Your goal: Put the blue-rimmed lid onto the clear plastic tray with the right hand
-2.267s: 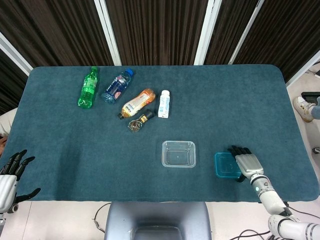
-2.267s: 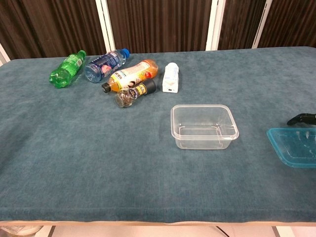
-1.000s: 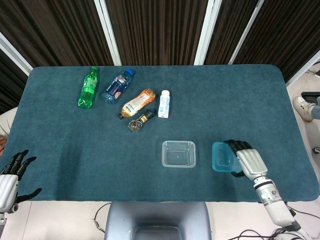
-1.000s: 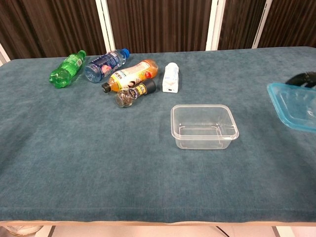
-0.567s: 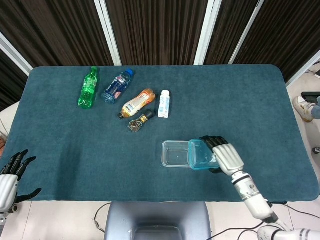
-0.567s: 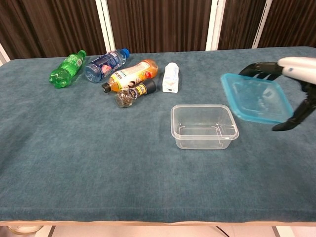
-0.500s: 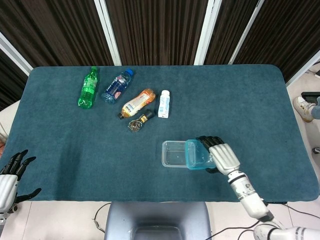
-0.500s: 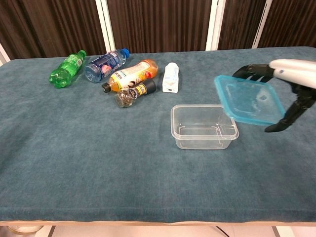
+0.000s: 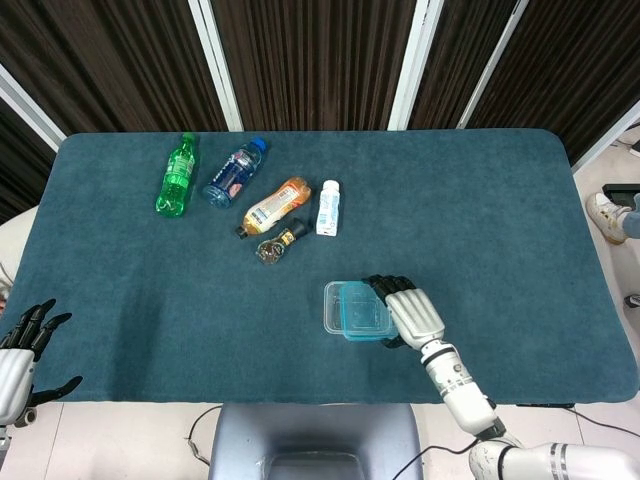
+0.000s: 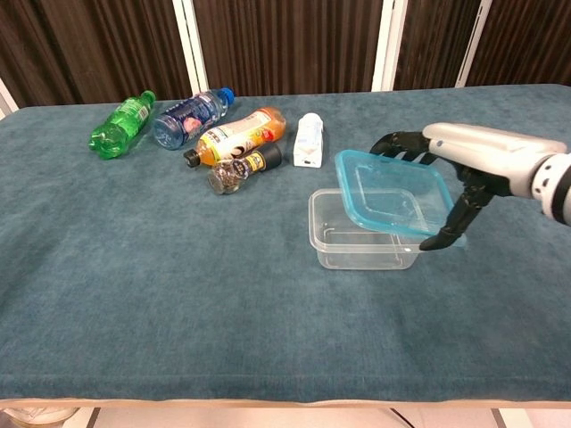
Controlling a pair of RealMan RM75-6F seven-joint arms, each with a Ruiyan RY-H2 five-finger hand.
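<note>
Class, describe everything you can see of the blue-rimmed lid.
The lid is a rounded rectangle of clear plastic with a turquoise rim. The right hand holds it by its right edge, dark fingers over the far side and one under the near corner. It hangs tilted above the clear tray, covering the tray's right part, not yet seated.

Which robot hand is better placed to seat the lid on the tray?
Right. The right robot hand already holds the lid tilted above the tray; the left robot hand hangs open at the table's near left corner.
</note>
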